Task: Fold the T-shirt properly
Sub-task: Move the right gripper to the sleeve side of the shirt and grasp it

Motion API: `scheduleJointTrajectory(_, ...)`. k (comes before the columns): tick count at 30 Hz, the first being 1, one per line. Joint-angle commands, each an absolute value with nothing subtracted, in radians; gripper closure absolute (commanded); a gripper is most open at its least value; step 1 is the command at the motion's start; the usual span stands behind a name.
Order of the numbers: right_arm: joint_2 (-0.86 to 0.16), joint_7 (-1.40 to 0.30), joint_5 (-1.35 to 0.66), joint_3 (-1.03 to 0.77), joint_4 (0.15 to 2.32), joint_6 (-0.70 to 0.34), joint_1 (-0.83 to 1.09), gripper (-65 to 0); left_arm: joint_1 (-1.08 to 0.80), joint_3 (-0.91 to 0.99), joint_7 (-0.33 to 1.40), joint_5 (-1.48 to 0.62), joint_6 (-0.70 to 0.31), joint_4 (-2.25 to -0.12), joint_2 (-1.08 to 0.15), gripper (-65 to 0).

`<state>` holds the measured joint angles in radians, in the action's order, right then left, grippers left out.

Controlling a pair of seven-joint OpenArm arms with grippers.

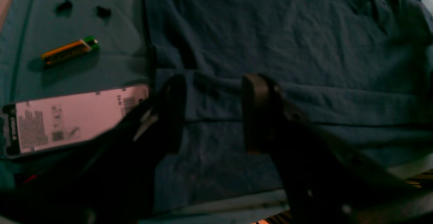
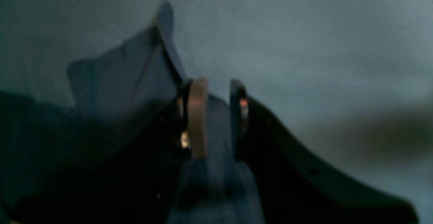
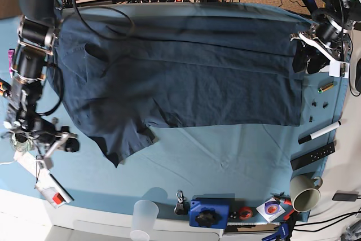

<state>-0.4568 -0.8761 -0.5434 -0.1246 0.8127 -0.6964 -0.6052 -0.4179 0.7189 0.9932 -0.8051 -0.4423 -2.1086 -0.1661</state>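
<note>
The dark navy T-shirt (image 3: pixel 180 71) lies spread across the blue tablecloth, with a fold line running along its length. In the base view one sleeve (image 3: pixel 121 142) trails toward the front left. My right gripper (image 3: pixel 70 142) is at the shirt's left edge. In the right wrist view the right gripper (image 2: pixel 216 115) is part open over a strip of the navy cloth (image 2: pixel 216 139), which shows in the gap between its fingers. My left gripper (image 1: pixel 216 114) hangs open high above the shirt's folded edge (image 1: pixel 304 92) at the table's right side, where the base view shows the left gripper (image 3: pixel 309 60).
Beside the shirt's right edge lie a green-and-gold battery (image 1: pixel 69 50) and a white labelled pack (image 1: pixel 67 119). A marker (image 3: pixel 320 132), a black remote (image 3: pixel 313 156) and a mug (image 3: pixel 304 193) sit at the right front. A clear cup (image 3: pixel 144 215) and a blue tool (image 3: pixel 208 213) stand on the front edge.
</note>
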Motion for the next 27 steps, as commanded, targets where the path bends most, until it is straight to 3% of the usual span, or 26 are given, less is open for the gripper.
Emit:
scheduleJointTrajectory(1, -0.463, -0.831, -0.533, -0.130, 0.810, -0.698, -0.647, -12.3, -0.418, 0.722, 0.971, -0.823, -0.447, -2.127, -0.175, -27.5)
scheduleJointTrajectory(7, -0.427, -0.710, -0.323, -0.130, 0.755, -0.698, -0.647, -12.3, -0.418, 0.722, 0.972, -0.823, -0.447, -2.127, -0.175, -27.5)
scheduleJointTrajectory(20, -0.430, -0.676, -0.264, -0.130, 0.679, -0.638, -0.562, -12.2, -0.418, 0.722, 0.972, -0.823, -0.447, -2.127, -0.175, -27.5)
scheduleJointTrajectory(24, -0.432, -0.757, -0.278, -0.131, 0.681, -0.627, -0.546, -1.1, -0.418, 0.722, 0.972, -0.823, -0.447, -2.127, -0.175, -27.5)
scheduleJointTrajectory(27, -0.432, -0.863, -0.330, -0.133, 0.698, -0.565, -0.546, 0.0, -0.418, 0.722, 0.971, -0.823, -0.447, -2.127, -0.175, -27.5)
